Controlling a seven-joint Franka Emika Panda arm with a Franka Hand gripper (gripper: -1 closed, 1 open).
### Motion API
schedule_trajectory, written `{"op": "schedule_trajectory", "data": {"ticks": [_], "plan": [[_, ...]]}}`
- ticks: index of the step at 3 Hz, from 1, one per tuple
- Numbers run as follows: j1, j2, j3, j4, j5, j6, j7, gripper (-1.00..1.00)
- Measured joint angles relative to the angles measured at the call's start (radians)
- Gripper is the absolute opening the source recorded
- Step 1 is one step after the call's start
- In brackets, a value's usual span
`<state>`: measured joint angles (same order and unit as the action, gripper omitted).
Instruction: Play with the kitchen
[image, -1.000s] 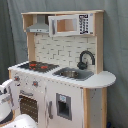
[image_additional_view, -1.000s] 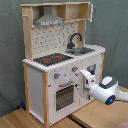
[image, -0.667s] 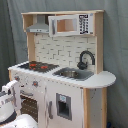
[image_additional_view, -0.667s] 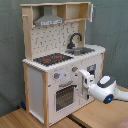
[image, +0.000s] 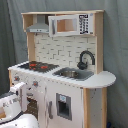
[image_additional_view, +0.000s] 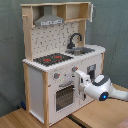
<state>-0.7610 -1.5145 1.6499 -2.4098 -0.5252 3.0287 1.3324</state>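
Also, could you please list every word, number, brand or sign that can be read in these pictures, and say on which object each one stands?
No text can be read in either view.
The microwave of the kitchen has a dark keypad panel in the first exterior view: its marks are too blurred to read.
The knobs under the hob in the second exterior view: no legible marks.
The robot arm: no legible label.
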Motion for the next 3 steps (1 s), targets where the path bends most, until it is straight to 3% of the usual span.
{"op": "schedule_trajectory", "data": {"ticks": [1, 2, 3], "plan": [[-0.066, -0.008, 0.027, 0.071, -0.001, 0.013, -0.009, 1.0], [-0.075, -0.008, 0.024, 0.079, -0.001, 0.013, -0.01, 1.0], [-0.074, -0.008, 0.024, 0.079, -0.001, 0.013, -0.01, -1.0]]}}
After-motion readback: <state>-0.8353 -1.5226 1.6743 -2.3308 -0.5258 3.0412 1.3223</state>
